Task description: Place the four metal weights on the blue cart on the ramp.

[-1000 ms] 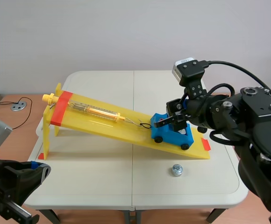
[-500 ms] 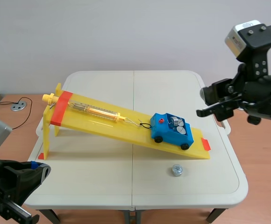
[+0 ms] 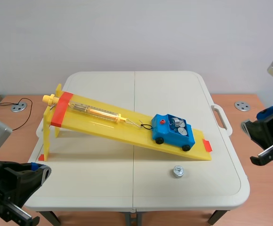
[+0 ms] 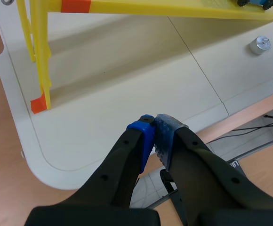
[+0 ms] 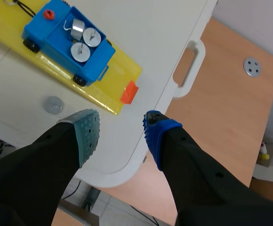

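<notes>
Closest in, at the near left corner, the left claw (image 4: pixel 153 129) hangs low over the counter's (image 3: pixel 103 188) front edge, its two pads pressed together on nothing. On the other side the right claw (image 5: pixel 121 134) sits out past the counter's right-hand rim, above the brown surface beside it, fingers partly open and holding nothing. What matters is the one loose weight (image 3: pixel 178 171). It stands alone on the counter, toward the front, just short of the ramp's (image 3: pixel 103 126) low end and a little nearer than the blue cart (image 3: pixel 173 132). From the right claw it lies inward, ahead of and just outside the finger with the grey-green pad. From the left claw it's well apart, across most of the counter, so I'd say the right arm is the nearer one for this. It's a squat round piece with no long axis to speak of, so the claw's turn shouldn't matter much, only coming down centred over it. Farther back, the cart rests low on the ramp with three weights (image 5: pixel 80 51) already in its tray, and a string (image 3: pixel 137 124) runs from its nose up to the tube (image 3: pixel 96 112) lying along the slope
</notes>
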